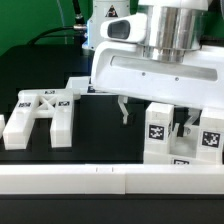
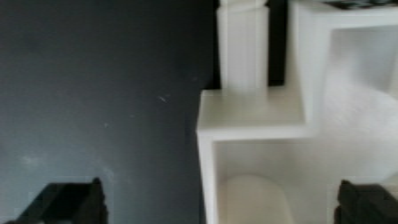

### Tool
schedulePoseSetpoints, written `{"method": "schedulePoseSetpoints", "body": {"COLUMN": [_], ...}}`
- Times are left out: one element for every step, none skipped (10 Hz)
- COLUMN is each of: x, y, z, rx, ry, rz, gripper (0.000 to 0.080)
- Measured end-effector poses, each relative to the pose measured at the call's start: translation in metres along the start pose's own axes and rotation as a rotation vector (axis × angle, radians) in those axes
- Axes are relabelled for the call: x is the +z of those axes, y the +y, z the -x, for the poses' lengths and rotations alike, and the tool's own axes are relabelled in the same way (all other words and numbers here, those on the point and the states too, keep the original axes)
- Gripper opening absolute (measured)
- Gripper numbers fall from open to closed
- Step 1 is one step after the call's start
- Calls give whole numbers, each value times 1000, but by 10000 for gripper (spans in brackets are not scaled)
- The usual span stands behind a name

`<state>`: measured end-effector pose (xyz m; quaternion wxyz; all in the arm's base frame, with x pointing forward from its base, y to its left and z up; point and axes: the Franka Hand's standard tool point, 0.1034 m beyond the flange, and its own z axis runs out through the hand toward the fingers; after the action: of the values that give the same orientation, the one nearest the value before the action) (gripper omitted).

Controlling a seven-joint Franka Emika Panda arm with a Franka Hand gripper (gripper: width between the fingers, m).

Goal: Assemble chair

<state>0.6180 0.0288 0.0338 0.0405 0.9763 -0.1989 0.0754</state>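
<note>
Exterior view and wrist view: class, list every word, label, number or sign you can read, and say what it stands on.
No readable words, brands or numbers in either view.
On the cross-braced plate: square black-and-white tags, patterns only, no text.
On the notched blocks: the same kind of tags, no text.
On the robot arm: a dark mark near its top, too blurred to read.

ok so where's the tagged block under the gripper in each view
exterior view: block right of centre, standing on the black table, tag facing the camera.
wrist view: most likely the same block, filling the middle between the two dark fingers, just the edge of a tag showing at the top right.
shared landmark: the table, bare and black beside the block in both.
</note>
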Motion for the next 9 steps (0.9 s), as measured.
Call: {"method": "schedulePoseSetpoints", "body": {"x": [4,10,15,19,20,21,21,20,20], "y": [0,0,1,3,4,4,4,4,4], "z": [3,7,9,11,11,12,12,11,10], "rx": [-1,-6,-9,-10,-10,-10,-10,-10,-10], "ry": [-5,-9,-13,-15,-16,-18,-18,-15,-12], "rz": [5,11,17,21,23,24,24,22,21], "gripper": [649,649,649,649,606,606,420,420,321]}}
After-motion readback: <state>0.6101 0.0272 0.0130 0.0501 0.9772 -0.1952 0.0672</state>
